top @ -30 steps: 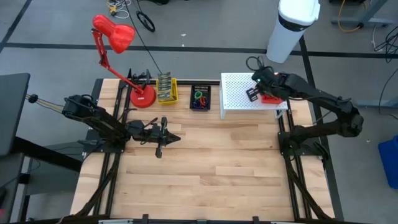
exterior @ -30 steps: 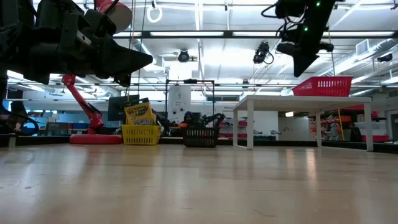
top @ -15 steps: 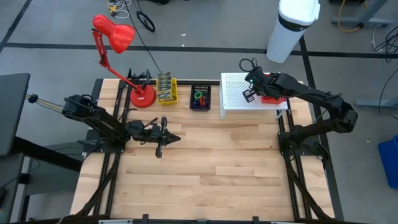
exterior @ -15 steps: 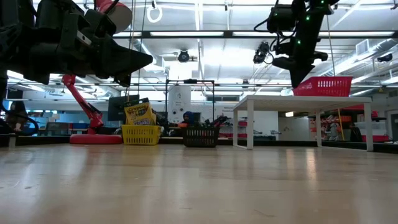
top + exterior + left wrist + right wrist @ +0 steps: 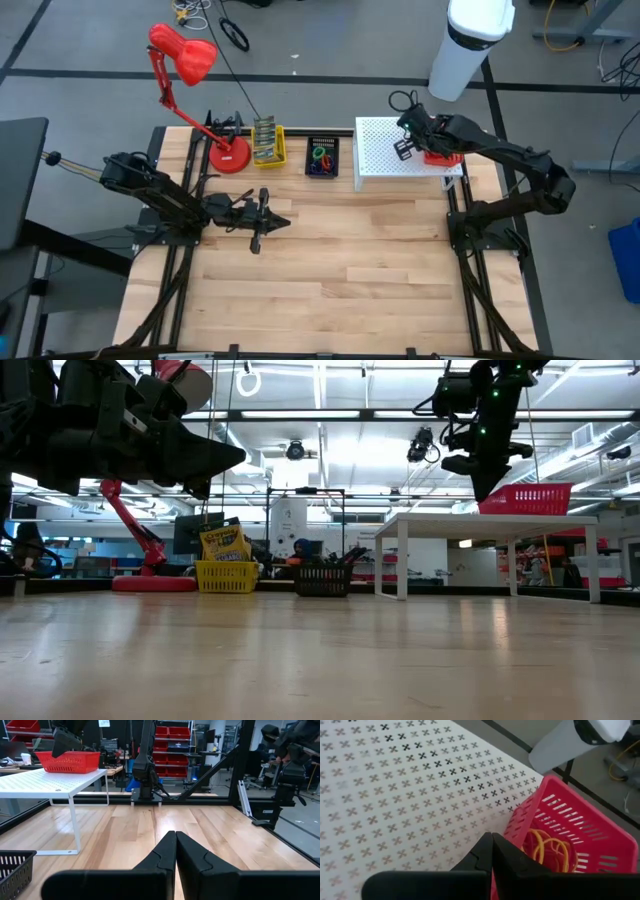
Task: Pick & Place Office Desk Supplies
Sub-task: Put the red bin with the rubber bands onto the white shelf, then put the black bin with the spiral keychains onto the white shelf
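Observation:
On the white perforated riser (image 5: 378, 150) at the table's far right stands a red basket (image 5: 560, 815) holding yellow-orange rubber bands (image 5: 550, 851). My right gripper (image 5: 491, 837) is shut and tipped downward at the basket's left corner, just above the riser top (image 5: 480, 520). Crayon boxes (image 5: 263, 138) stand in a yellow basket (image 5: 226, 576) at the far edge. Beside it a black basket (image 5: 322, 172) holds coloured loops (image 5: 321, 155). My left gripper (image 5: 285, 222) hangs shut and level over the table's left half, holding nothing. My right gripper has its shut fingertips at the red basket's corner (image 5: 512, 827), coming from above at a slant. I cannot tell whether they touch the corner.
A red desk lamp (image 5: 190, 60) has its base at the far left, next to the yellow basket. A white cylinder (image 5: 470, 45) stands on the floor beyond the riser. The near half of the wooden table (image 5: 340, 290) is bare.
My right gripper has come down toward the riser top beside the red basket, drifting a little toward the table's left and tipping slightly, fingers shut throughout.

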{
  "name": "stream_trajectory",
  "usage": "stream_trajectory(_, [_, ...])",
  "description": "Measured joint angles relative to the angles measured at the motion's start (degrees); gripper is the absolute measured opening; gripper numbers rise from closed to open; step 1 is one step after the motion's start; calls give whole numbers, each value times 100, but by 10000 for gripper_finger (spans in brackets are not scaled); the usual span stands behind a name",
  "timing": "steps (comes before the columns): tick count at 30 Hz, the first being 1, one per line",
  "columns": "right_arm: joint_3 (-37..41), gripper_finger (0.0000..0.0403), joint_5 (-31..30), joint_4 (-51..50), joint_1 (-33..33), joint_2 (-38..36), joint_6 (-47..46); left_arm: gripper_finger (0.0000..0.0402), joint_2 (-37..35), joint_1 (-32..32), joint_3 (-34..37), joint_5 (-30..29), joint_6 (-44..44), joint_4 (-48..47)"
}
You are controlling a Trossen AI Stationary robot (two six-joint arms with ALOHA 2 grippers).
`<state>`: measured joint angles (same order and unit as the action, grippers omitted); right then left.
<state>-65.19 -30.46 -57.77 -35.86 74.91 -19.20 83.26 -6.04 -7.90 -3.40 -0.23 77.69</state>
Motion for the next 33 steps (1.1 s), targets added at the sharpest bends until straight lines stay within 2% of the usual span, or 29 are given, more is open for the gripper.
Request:
stream_trajectory(9, [0, 8, -45, 434, 9, -17, 177, 13, 0, 2, 0, 0, -47, -16])
stream_trajectory(12, [2, 7, -191, 495, 126, -131, 460, 13, 0, 0, -16, 24, -546, -315])
stream_trajectory(18, [97, 3, 509, 1087, 1295, -660, 691, 11, 45, 0, -530, -3, -404, -1973])
stream_trajectory(22, [767, 3, 755, 2490, 2384, -1097, 699, 7, 111, -23, -995, -265, -66, -2512])
stream_trajectory(25, [1496, 2, 1024, 3954, 3152, -1241, 614, 6, 144, -211, -1068, -107, 764, -2446])
stream_trajectory(27, [1868, 2, 1038, 4691, 3559, -1196, 619, 5, 144, -319, -962, -223, 1016, -2141])
stream_trajectory(30, [2006, 2, 680, 5157, 3890, -870, 737, 5, 142, -241, -599, -470, 998, -1366])
stream_trajectory(33, [1730, 2, 549, 5149, 3829, -319, 785, 5, 142, -15, -175, -306, 753, -430])
